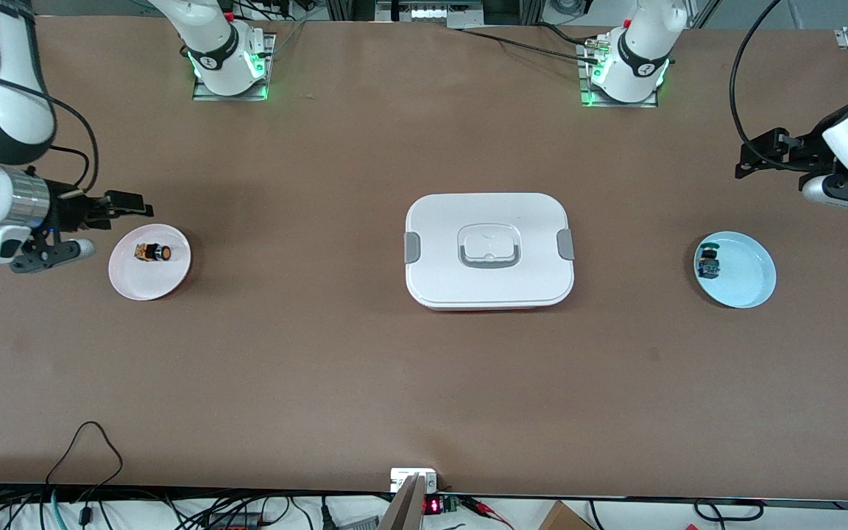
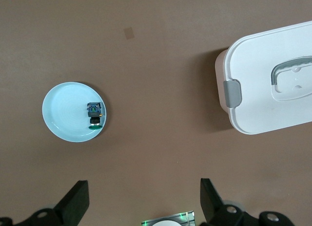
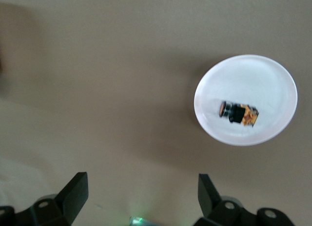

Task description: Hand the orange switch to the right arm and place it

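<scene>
I see a white lidded box (image 1: pixel 489 250) mid-worktop (image 1: pixel 321 383). The orange switch (image 1: pixel 152 252) lies on a pink plate (image 1: pixel 129 283) at the right arm's end; a green switch (image 1: pixel 709 263) sits on a blue plate (image 1: pixel 751 283) at the left arm's end. Both end effectors — right (image 1: pixel 118 205) near the pink plate, left (image 1: pixel 762 154) over bare worktop — are spread, empty.

A lidded box (image 1: pixel 489 250) sits at the middle of the table (image 1: pixel 321 383). Toward the right arm's end lies a plate (image 1: pixel 149 262), and the orange switch (image 1: pixel 152 252) rests on its side in it. Toward the left arm's end lies another plate (image 1: pixel 735 269), with a second switch (image 1: pixel 708 263) in it, close to the rim that faces the box. Both plates lie well apart from the box, about level with it.
</scene>
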You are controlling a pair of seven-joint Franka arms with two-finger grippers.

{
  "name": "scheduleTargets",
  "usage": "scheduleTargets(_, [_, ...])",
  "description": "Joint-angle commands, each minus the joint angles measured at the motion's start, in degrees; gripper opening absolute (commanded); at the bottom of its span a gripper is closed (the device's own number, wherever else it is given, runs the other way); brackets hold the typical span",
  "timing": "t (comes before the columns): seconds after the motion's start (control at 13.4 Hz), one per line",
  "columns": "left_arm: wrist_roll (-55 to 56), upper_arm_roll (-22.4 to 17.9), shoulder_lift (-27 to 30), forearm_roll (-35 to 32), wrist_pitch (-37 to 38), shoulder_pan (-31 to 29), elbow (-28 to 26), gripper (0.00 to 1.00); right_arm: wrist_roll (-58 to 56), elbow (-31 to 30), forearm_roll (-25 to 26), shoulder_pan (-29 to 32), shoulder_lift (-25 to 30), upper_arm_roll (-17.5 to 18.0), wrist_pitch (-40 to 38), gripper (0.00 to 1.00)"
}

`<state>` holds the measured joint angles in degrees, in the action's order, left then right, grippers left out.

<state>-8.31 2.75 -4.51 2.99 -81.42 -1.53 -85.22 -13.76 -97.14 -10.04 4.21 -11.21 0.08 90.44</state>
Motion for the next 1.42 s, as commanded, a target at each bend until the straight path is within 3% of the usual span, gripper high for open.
scheduleTargets(0.0, [-1.4, 0.1, -0.6, -0.1, 0.0, -0.2, 1.1, 1.0, 7.5, 8.3, 3.8, -2.7, -0.1, 0.0, -9.9, 1.0])
scheduleTargets(0.22, [-1.4, 0.1, -0.6, -0.1, 0.0, -0.3, 1.0, 1.0, 8.1, 15.0, 13.2, -5.5, -0.3, -0.1, -14.7, 1.0])
scheduleTargets(0.3, [-1.4, 0.1, -0.6, -0.1, 0.2, -0.3, 1.0, 1.0, 8.8, 16.0, 15.7, -6.1, -0.3, -0.3, -13.6, 1.0])
scheduleTargets(0.37, [-1.4, 0.0, -0.6, -0.1, 0.4, -0.3, 0.9, 1.0, 8.3, 16.2, 16.7, -6.0, -0.6, -0.5, -7.4, 1.0])
scheduleTargets(0.45, [-1.4, 0.0, -0.6, -0.2, 0.4, -0.3, 1.0, 1.0, 8.5, 16.0, 16.9, -5.7, -0.7, -0.6, -3.0, 1.0])
scheduleTargets(0.9, [-1.4, 0.6, -0.6, -2.3, 0.1, -0.1, 1.0, 1.0, 14.1, 13.9, 14.2, -4.7, 0.0, -1.3, -4.5, 1.0])
scheduleTargets(1.27, [-1.4, 0.6, -0.6, -2.5, 0.0, -0.2, 0.9, 1.0, 14.1, 1.1, 12.8, -4.1, 8.4, -1.4, 4.4, 1.0])
scheduleTargets(1.34, [-1.4, 0.6, -0.6, -2.4, 0.0, -0.2, 0.9, 1.0, 14.1, 1.1, 12.8, -4.4, 8.8, -1.4, 3.3, 1.0])
